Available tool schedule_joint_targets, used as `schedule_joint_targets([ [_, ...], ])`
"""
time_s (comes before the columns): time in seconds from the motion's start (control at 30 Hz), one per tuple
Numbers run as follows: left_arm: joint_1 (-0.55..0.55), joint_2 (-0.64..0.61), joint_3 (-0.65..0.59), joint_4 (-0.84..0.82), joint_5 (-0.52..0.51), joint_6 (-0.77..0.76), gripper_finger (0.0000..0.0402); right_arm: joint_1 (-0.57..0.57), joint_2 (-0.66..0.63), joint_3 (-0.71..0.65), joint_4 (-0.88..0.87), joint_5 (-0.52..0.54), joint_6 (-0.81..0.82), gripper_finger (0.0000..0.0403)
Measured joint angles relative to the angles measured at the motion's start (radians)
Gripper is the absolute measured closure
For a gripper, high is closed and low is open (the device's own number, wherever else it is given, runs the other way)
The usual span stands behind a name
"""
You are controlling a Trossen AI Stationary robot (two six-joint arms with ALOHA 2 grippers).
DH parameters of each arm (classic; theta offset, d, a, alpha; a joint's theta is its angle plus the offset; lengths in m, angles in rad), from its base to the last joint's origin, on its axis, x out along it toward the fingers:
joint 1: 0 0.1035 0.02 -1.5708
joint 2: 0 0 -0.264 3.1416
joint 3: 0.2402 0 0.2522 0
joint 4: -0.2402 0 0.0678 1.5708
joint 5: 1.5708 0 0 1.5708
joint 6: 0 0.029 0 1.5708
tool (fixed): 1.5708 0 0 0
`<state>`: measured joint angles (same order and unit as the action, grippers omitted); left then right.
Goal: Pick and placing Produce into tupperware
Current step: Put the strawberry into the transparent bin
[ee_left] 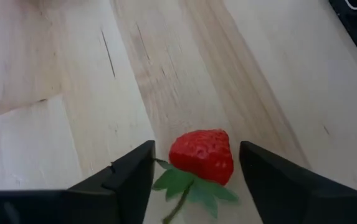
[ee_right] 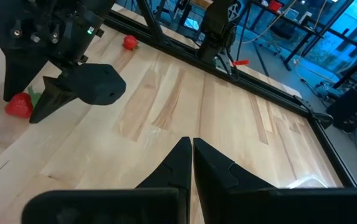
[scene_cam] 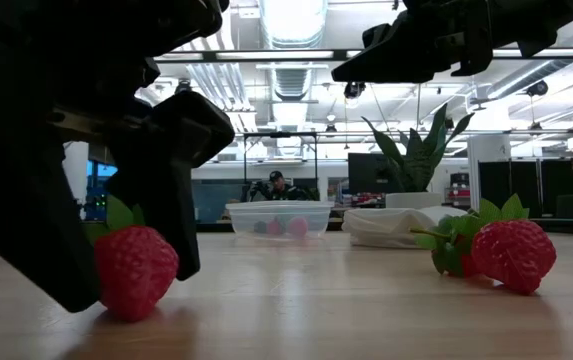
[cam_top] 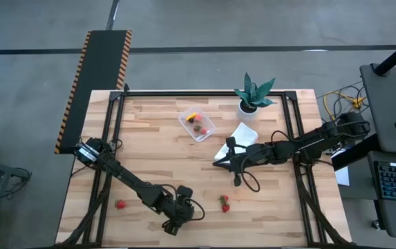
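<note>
A red strawberry [ee_left: 202, 155] with a green top lies on the wooden table between the fingers of my open left gripper [ee_left: 194, 171], near the table's near edge. The fingers stand on either side of it with a gap showing on both sides; in the low view the same strawberry [scene_cam: 134, 270] rests on the table. In the high view my left gripper [cam_top: 177, 218] hides it. Three more strawberries [cam_top: 120, 204] [cam_top: 224, 203] lie on the table. The clear tupperware [cam_top: 196, 124] holds a few pieces. My right gripper [ee_right: 190, 155] is shut and hovers mid-table [cam_top: 218, 162].
A folded white cloth [cam_top: 236, 138] lies beside the tupperware, under my right arm. A green potted plant [cam_top: 253, 97] stands at the far edge. A black frame [cam_top: 204, 92] borders the table. Bare wood lies between the grippers and the tupperware.
</note>
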<state>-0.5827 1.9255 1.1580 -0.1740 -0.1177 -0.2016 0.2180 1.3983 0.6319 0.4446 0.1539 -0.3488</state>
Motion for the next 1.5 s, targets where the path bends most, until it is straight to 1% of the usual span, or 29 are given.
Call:
schedule_joint_targets([
  [0.17, 0.000, 0.000, 0.000, -0.001, -0.001, 0.000, 0.0230, 0.000, 0.000, 0.000, 0.000, 0.001, 0.000, 0.0394],
  [0.33, 0.000, 0.000, 0.000, 0.000, -0.004, 0.000, 0.0261, 0.000, 0.000, 0.000, 0.000, 0.003, 0.000, 0.0394],
  [0.57, 0.000, -0.002, 0.000, 0.000, -0.004, 0.003, 0.0269, 0.000, 0.000, 0.000, 0.000, 0.003, -0.001, 0.0394],
  [0.7, 0.000, -0.023, 0.002, -0.002, -0.012, 0.059, 0.0269, 0.000, 0.000, 0.000, 0.000, 0.003, -0.005, 0.0394],
  [0.83, 0.004, -0.077, 0.002, -0.022, -0.063, 0.132, 0.0270, 0.000, -0.001, 0.000, -0.001, 0.004, -0.011, 0.0394],
  [1.03, 0.043, -0.190, 0.000, -0.143, -0.208, 0.221, 0.0270, 0.000, -0.010, 0.000, -0.005, 0.004, -0.018, 0.0394],
  [1.17, 0.090, -0.263, -0.002, -0.161, -0.280, 0.278, 0.0270, 0.000, -0.032, 0.000, -0.010, 0.004, -0.028, 0.0394],
  [1.37, 0.170, -0.346, -0.003, -0.162, -0.383, 0.425, 0.0271, 0.000, -0.075, 0.000, -0.032, 0.003, -0.037, 0.0394],
  [1.5, 0.241, -0.375, -0.003, -0.161, -0.397, 0.528, 0.0271, 0.000, -0.102, 0.000, -0.053, 0.003, -0.037, 0.0394],
])
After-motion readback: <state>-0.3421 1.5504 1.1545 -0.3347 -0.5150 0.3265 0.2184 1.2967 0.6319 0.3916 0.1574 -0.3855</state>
